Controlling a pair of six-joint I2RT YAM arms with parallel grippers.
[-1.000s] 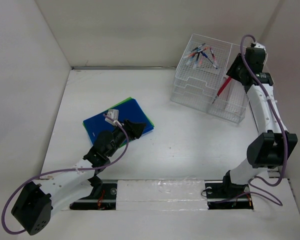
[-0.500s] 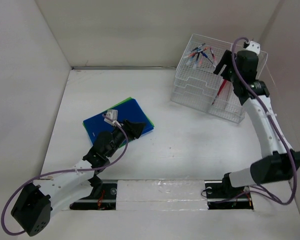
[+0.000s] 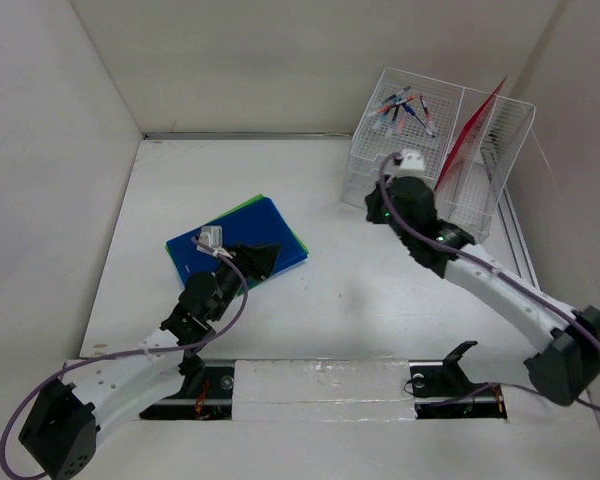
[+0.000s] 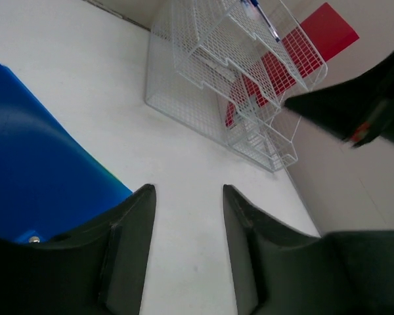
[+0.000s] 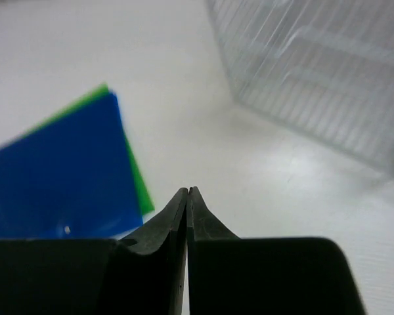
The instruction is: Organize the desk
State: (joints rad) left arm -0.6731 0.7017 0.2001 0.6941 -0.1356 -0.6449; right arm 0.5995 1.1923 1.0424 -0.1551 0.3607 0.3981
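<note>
Desk (image 3: 360, 300) below right end effector (image 5: 188, 191), jaws closed.

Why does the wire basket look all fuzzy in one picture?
Right wrist view: the wire rack is smeared and out of focus, and the blue folder has soft edges. Left wrist view: the same rack looks sharp. Top view: even light, only a faint shadow on the desk.

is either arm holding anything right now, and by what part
Nothing is held. The left gripper has its jaws open by the edge of the blue folder; the right gripper has its jaws shut on nothing.
</note>
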